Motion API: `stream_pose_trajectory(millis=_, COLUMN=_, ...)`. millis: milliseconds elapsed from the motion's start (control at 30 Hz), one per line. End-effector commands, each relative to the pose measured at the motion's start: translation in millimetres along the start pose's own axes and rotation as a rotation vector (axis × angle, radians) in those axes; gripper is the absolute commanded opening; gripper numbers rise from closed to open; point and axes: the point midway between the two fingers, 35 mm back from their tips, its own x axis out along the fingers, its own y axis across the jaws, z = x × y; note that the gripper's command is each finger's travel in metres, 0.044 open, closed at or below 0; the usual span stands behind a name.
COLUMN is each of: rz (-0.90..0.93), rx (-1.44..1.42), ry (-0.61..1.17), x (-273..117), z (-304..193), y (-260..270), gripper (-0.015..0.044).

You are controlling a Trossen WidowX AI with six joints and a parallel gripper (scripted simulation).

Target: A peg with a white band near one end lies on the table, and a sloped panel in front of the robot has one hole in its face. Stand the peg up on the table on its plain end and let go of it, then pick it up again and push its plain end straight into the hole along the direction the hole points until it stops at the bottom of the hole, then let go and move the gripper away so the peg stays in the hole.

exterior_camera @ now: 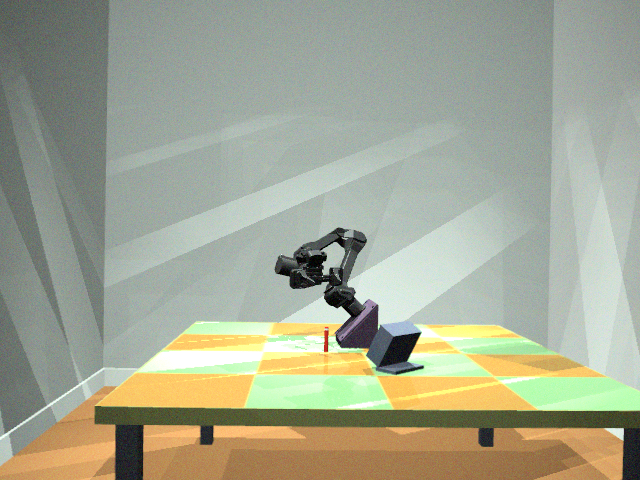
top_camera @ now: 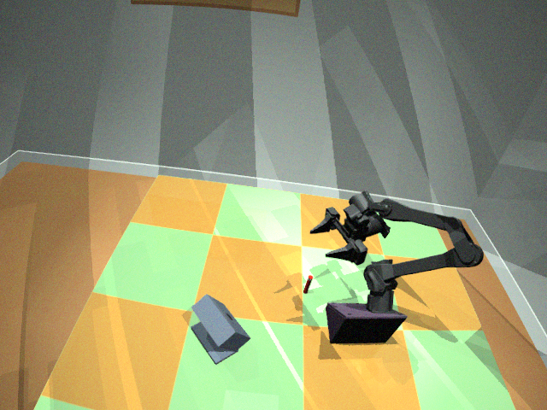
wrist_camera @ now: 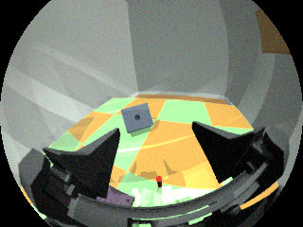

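Observation:
The red peg (top_camera: pixel 308 284) (exterior_camera: pixel 326 338) (wrist_camera: pixel 159 181) stands upright on the checkered table (top_camera: pixel 149 265) (exterior_camera: pixel 310 387), free of the fingers; I cannot make out its white band. My gripper (top_camera: pixel 320 243) (exterior_camera: pixel 284 266) (wrist_camera: pixel 154 129) is open wide and empty, raised above the table behind and to the right of the peg in the top view. The grey-blue sloped panel (top_camera: pixel 218 324) (exterior_camera: pixel 395 343) (wrist_camera: pixel 142 123) sits in front of and to the left of the peg, with a small dark hole in its face.
The arm's dark purple base block (top_camera: pixel 361 324) (exterior_camera: pixel 359 325) (wrist_camera: pixel 116 197) stands just right of the peg. A low white rim (top_camera: pixel 132 164) runs along the floor's far and right edges.

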Motion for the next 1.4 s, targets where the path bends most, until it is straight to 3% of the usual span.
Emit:
stream_pose_trajectory(millis=0, rz=0.002, rx=0.029, ry=0.011, x=-1.7, z=2.5, y=1.2, gripper=0.044)
stream_pose_trajectory(millis=767, rz=0.301, rx=0.459, ry=0.547, x=12.9, z=-50.2, y=27.1, gripper=0.044)
stream_pose_trajectory(millis=1367, rz=0.316, rx=0.407, ry=1.107, x=10.7, z=-82.4, y=32.7, gripper=0.044)
